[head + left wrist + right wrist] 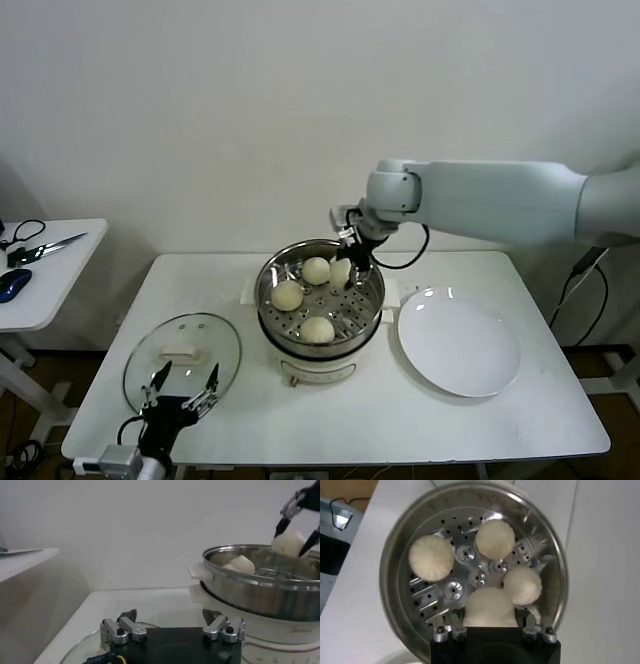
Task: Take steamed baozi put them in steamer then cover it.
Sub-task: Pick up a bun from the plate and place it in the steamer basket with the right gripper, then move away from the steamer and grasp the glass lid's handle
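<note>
Right gripper [345, 270], frame centre, clamps 4th baozi [489, 607] above steamer [270, 300] for lowering; left gripper [182, 385], lower left, open near lid [150, 345].

We note a white work table [500, 415] standing against a plain white wall [250, 110]. Left of this table, apart from it, is a smaller white side table [60, 275]; on it lie scissors [45, 247], a black cable [20, 232] and what may be a dark mouse [12, 284]. Lighting is even.
</note>
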Available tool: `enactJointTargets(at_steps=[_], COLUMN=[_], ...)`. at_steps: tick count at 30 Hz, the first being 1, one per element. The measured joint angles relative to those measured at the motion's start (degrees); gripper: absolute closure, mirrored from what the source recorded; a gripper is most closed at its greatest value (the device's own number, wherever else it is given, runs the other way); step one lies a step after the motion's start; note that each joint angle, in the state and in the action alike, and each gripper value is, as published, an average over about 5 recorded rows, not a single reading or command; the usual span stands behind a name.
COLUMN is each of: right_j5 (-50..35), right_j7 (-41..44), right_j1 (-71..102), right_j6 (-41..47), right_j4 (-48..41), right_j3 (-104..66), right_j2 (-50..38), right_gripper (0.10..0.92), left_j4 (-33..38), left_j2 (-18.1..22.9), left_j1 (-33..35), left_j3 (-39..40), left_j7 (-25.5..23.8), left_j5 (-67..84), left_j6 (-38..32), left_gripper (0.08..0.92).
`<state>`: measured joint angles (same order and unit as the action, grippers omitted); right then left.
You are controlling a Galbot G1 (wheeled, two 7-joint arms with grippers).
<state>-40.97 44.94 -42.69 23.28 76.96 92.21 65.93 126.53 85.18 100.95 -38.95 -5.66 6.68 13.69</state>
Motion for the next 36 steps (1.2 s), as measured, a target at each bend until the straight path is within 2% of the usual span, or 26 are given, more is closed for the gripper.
enactJointTargets(at_steps=[14,22,31,36], right_j5=[2.3,1.2,-2.1,-3.5], right_j7=[-2.8,-1.5,-0.2,-6.1], right_j1=[5.2,4.3,1.5,4.9], right_j6=[2.5,1.2,-0.7,0.0], right_j4=[-0.8,-0.8,0.5,0.6], right_j3=[-1.2,-1.3,-3.1,-10.4], right_j2=[0.5,0.1,-4.3,-9.2], right_gripper=[0.348,0.209,0.202,0.203], left_j4=[-0.3,-0.2,0.2,0.2], left_j2=[-0.2,-0.3,-0.4,-0.5], left_j1=[-0.5,-0.6,-0.6,-1.1], left_j3=[-0.4,-0.5,-0.8,-1.3], left_j7=[0.0,0.1,0.6,1.5], left_j5=[0.6,1.1,2.3,2.5], left_j6=[0.2,0.6,1.1,0.9], left_gripper=[0.177,0.177,0.177,0.177])
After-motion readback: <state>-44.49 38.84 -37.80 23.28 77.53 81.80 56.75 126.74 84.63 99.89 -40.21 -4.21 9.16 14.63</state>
